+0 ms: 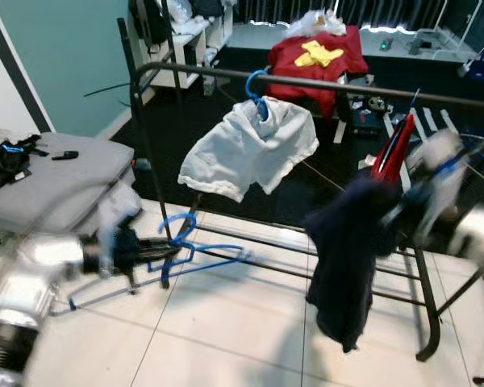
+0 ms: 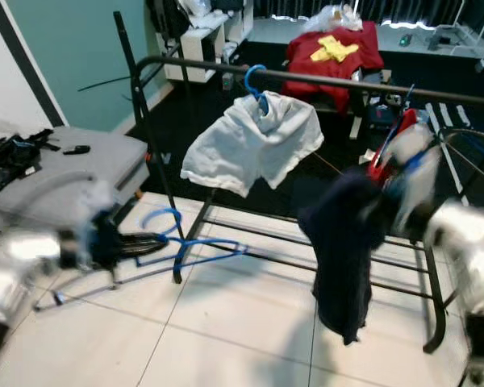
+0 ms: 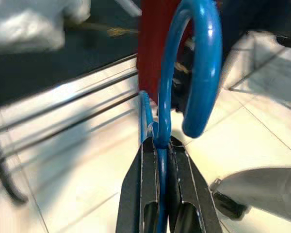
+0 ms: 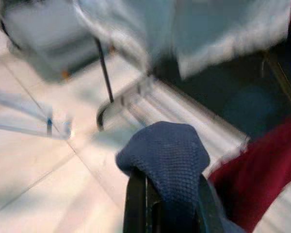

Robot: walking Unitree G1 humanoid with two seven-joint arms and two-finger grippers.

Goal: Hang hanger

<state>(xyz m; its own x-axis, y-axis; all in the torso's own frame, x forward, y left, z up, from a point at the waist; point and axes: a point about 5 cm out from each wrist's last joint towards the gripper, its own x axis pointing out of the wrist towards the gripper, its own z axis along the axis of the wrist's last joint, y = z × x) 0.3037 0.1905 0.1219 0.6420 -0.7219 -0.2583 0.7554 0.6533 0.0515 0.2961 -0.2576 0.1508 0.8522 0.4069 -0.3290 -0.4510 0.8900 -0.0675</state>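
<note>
Both grippers are busy: left gripper (image 3: 160, 145) pinched tight on the blue hanger (image 1: 195, 246), right gripper (image 4: 167, 187) clamped on navy garment (image 1: 344, 254) beside the clothes rack (image 1: 226, 74)

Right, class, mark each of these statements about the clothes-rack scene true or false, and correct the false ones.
1. The left end effector is shut on a blue hanger. True.
2. The white shorts lie on the floor tiles. False: they hang from another blue hanger on the rack's top bar.
3. The right end effector grips dark blue cloth. True.
4. The blue hanger in the left end effector carries a garment. False: it is bare.
5. A red garment with a yellow patch lies in the background beyond the rack. True.
</note>
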